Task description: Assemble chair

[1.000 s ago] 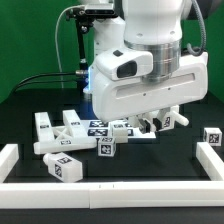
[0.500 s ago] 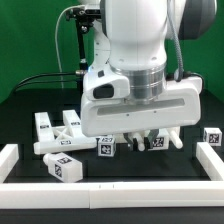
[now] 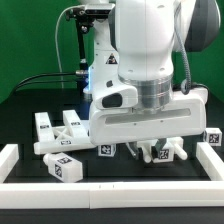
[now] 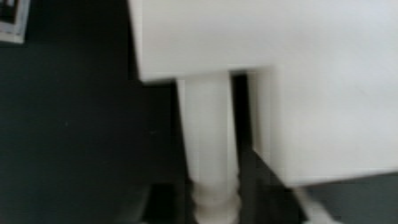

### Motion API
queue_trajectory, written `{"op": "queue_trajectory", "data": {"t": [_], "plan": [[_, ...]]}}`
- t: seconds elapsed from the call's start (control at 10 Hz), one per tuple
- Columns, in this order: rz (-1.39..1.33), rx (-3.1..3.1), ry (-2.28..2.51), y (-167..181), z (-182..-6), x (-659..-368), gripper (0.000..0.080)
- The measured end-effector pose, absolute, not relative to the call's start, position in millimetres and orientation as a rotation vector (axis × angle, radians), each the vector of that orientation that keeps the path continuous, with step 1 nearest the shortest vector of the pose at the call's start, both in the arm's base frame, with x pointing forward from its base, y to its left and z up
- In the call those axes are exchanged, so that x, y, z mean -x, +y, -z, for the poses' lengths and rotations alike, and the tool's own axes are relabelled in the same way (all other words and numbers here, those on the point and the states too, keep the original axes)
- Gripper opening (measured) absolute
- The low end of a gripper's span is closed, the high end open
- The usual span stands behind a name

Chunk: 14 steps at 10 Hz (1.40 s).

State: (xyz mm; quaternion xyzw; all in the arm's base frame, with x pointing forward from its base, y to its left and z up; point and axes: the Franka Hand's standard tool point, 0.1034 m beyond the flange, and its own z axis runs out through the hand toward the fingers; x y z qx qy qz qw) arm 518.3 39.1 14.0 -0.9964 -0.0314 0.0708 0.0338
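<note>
Where the arm (image 3: pixel 145 50) reaches down to the black table (image 3: pixel 22 122), the claw (image 3: pixel 160 149) hangs low, a tagged white piece (image 3: pixel 162 156) at its tips. Fingers apart or clamped: clamped. Most chair pieces (image 3: pixel 60 135) are clustered at the exterior view's left. One cube (image 3: pixel 212 137) lies well apart, on the right. Wrist view: a blurred white bar (image 4: pixel 208 140), close up.

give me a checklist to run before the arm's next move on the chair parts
1. gripper down close to the table: ok
2. jaws open or shut: nearly shut, stopped by a part between them
3. part in the grip: ok, the wrist view shows a white bar close up
4. loose parts on the exterior view's left apart from the gripper: ok
5. tagged piece at the exterior view's right apart from the gripper: ok
</note>
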Motion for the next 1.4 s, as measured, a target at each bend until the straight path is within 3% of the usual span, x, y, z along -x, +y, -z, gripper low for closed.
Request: {"op": "queue_trajectory", "data": {"t": [0.1,0.2,0.3,0.4,0.7,0.9,1.4], "plan": [[-0.219,3.065,-0.096,39,-13.7,-518,0.0407],[-0.275,3.057,-0.074,37,-15.1,-514,0.0407],[-0.41,3.033,-0.02,33,-25.4,-516,0.0571],[-0.403,3.036,0.014,31,-30.7,-534,0.0625],[-0.682,2.959,0.148,38,-43.5,-537,0.0649],[-0.894,2.893,0.138,37,-42.4,-525,0.0649],[-1.5,2.681,0.288,24,-21.6,-515,0.0649]]}}
